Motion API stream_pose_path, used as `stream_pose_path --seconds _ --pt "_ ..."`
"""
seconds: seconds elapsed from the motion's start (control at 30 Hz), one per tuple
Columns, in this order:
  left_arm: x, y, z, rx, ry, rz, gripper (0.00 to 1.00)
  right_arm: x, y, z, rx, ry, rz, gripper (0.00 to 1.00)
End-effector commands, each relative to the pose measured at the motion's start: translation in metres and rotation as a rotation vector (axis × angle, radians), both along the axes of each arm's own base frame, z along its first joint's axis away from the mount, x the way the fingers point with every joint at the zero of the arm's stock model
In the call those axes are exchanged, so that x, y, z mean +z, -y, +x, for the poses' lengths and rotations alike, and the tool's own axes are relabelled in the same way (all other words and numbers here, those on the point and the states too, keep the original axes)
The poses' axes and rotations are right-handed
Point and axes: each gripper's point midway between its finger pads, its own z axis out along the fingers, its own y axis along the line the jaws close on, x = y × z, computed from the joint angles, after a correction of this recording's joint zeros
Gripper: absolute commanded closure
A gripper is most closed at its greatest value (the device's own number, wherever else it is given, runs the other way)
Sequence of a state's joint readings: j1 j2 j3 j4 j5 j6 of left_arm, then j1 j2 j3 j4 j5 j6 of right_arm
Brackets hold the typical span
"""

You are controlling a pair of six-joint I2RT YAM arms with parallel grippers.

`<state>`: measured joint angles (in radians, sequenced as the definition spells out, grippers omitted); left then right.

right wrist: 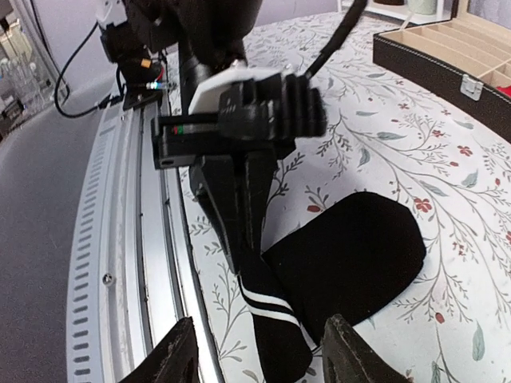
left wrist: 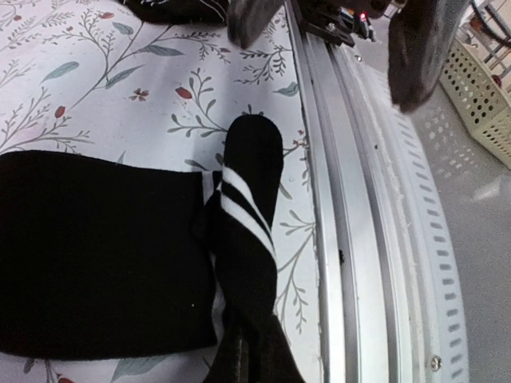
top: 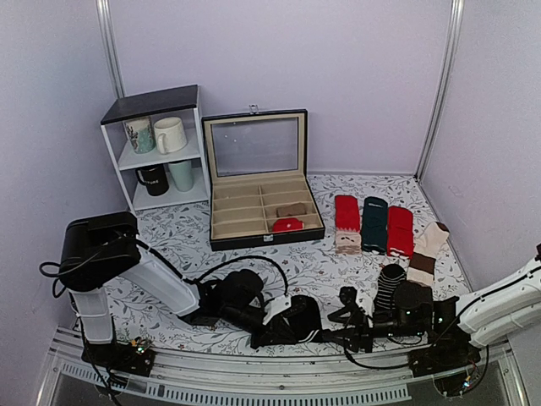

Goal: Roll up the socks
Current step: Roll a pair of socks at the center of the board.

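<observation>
While the left arm (top: 161, 283) reaches low across the counter (top: 186, 228) from its base, its wrist tips down at the near edge. The left fingers (right wrist: 257, 191) are pressed together on the white-banded cuff of the black socks (right wrist: 351, 255), pinching it just beside the metal rail (right wrist: 152, 239). The right arm (top: 499, 309) stretches in low from the other side, and the right fingers (right wrist: 351, 351) are partly open, one on each side of the cuff's end; whether they touch it, I cannot tell. The body of the socks lies on the floral counter, spreading away from the rail.

Just behind the right wrist sits a striped sock (top: 389, 283). Beyond it there's a row: a red sock (top: 347, 213), a dark green sock (top: 374, 222), a second red sock (top: 399, 228) and a beige-and-brown sock (top: 427, 249), all well apart from the fingers.

Further back the black box (top: 221, 227) stands with its lid up. A red roll (top: 287, 224) is in the front right compartment, a brown roll (top: 292, 209) in the one behind. The white shelf (top: 112, 152) holds two mugs on each level.
</observation>
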<state>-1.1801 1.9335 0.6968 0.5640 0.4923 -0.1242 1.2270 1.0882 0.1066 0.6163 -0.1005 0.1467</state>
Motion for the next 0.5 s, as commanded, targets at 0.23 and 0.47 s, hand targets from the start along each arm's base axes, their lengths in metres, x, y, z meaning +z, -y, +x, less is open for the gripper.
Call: stream_pose_path --seconds 0.23,0.47 --pt "-0.096 -0.084 -0.018 0.056 -0.119 0.415 1.0 -0.016 -0.032 0.009 0.061 0.213 -0.092 0.47" --pt "-0.095 -0.084 -0.018 0.058 -0.119 0.415 1.0 -0.039 -0.04 0.001 0.134 0.18 -0.153 0.47"
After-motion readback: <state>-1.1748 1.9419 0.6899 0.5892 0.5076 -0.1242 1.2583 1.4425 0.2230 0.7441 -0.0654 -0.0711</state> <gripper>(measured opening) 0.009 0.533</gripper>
